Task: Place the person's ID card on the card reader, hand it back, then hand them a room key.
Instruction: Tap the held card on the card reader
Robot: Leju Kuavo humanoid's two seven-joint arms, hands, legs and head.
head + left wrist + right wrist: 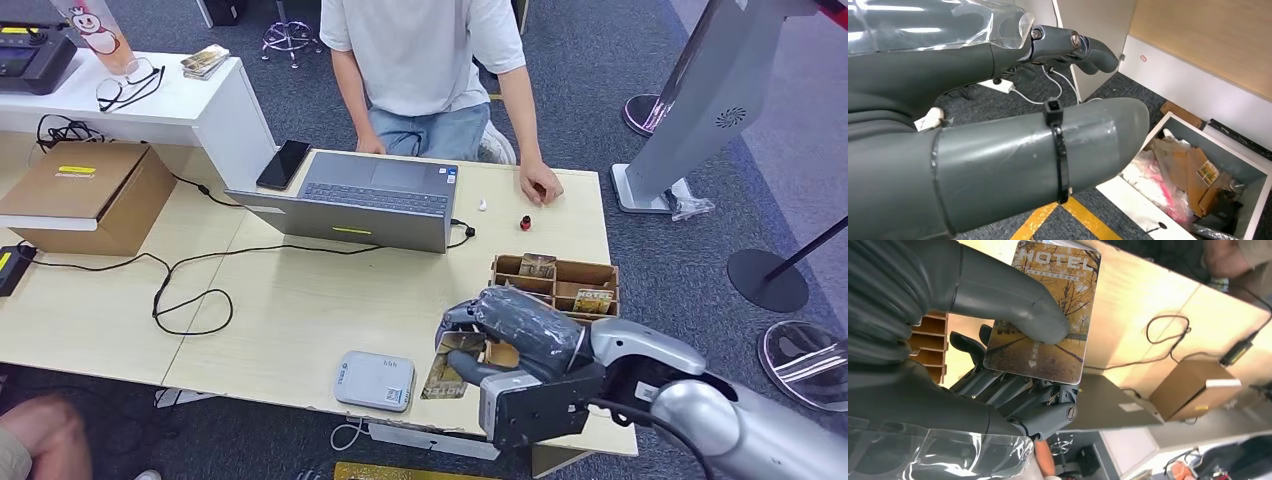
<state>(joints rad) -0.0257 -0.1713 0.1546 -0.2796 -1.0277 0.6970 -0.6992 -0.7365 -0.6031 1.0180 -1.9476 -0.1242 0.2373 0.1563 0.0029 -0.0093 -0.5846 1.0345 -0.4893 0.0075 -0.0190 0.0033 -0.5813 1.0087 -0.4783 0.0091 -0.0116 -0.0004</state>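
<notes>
Though partly hidden, cards (593,300) in organizer (556,267).

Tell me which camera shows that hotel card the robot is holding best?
The right wrist view: the hotel card faces the camera, its HOTEL print readable, under the right hand's thumb. The head view shows only part of it; the left wrist view looks at the floor.

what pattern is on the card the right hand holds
A golden-brown autumn tree scene with "HOTEL" on the card; right wrist view.
</notes>
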